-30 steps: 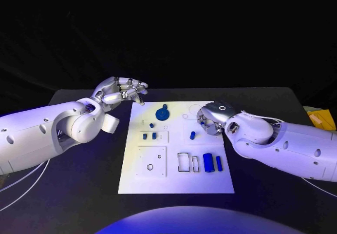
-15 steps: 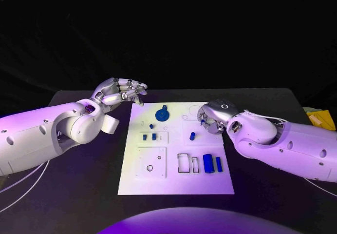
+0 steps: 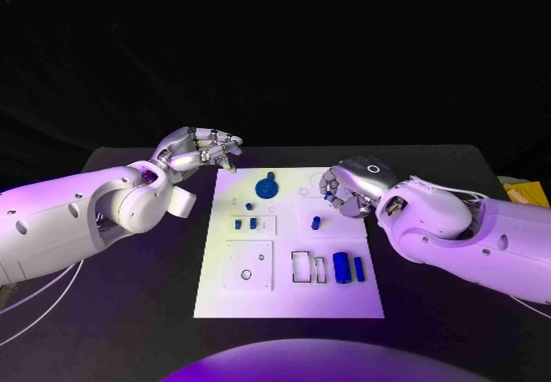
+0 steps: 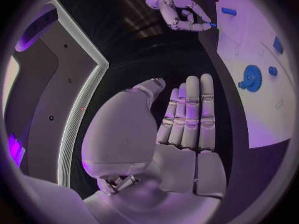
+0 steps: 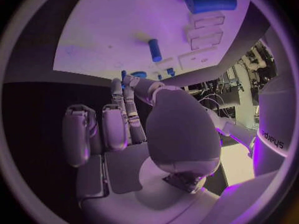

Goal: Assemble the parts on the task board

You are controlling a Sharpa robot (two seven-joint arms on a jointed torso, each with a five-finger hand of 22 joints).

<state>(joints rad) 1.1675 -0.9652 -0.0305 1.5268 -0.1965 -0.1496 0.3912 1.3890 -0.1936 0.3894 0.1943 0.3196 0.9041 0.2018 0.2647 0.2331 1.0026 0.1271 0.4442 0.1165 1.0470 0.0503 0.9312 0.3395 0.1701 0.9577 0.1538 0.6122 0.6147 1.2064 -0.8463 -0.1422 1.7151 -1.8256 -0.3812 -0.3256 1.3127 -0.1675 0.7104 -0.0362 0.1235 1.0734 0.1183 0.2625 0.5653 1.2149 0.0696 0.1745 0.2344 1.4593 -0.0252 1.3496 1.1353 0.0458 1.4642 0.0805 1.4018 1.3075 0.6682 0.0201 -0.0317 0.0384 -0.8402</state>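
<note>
Your robot's right hand (image 3: 348, 189) has lifted slightly and drawn back toward the far right edge of the white board (image 3: 287, 298), its fingers now holding a small blue peg (image 3: 314, 224).

Right hand (image 3: 350, 189) fingers' hold: a small blue peg.

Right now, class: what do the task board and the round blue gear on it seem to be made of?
Task board: probably rigid plastic or painted sheet, matte white; flat, with crisp cut-out recesses. Blue gear: likely moulded or printed plastic, uniform saturated blue, toothed rim visible in the left wrist view, dull sheen.
</note>
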